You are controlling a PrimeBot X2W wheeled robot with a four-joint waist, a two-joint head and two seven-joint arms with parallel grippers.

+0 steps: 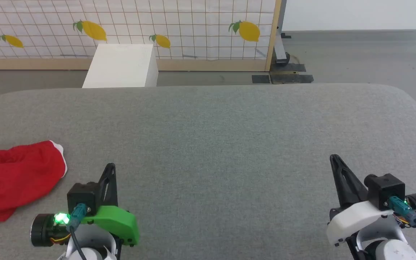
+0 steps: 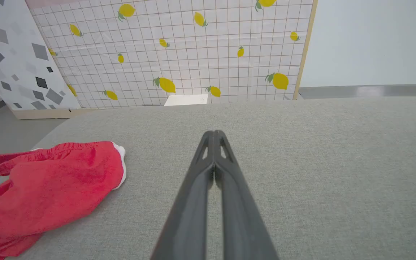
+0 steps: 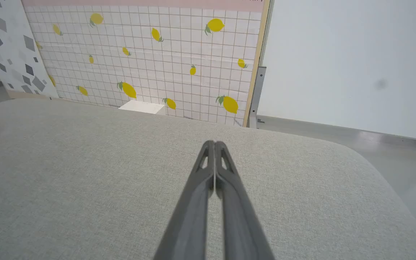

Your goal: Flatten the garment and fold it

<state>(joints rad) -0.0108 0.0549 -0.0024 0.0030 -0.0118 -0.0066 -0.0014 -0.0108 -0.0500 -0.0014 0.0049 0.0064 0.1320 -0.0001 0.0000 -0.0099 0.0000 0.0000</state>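
Waiting at the start line by the look of it, with no flattening or folding done yet. Far left first: red shorts [image 1: 16, 177], heaped in a crumpled mound at the left edge of the grey upholstered table [image 1: 208, 119]. Soft, fuzzy-looking fabric, doubled over on itself, white trim peeking out at the upper right corner, the bulk running out past the left side of the head view. Untouched by either arm.

Next along, the left gripper [image 1: 109, 169]: near the shorts, just to their right, over bare table covering. Two long dark fingers pressed together tip to tip, clamped on nothing. Green plastic housing behind, small green light glowing.

Middle stretch: woven grey covering, flat, faintly nubbly, rounded at the far corners. Beyond it, a plain white box [image 1: 121, 66] on the floor against a tiled backdrop [image 1: 193, 32] printed with yellow lemons.

Over to the right, the right gripper [image 1: 334, 159]: well apart from the shorts, same slim tapered fingers, likewise closed and empty, white housing.

Next move, as a judgement: swing left, part the fingers, pinch a hem or the waistband, drag the heap toward the middle and spread it out. Limp cloth on a grippy weave, likely to bunch rather than slide, so probably a job for both grippers on opposite edges
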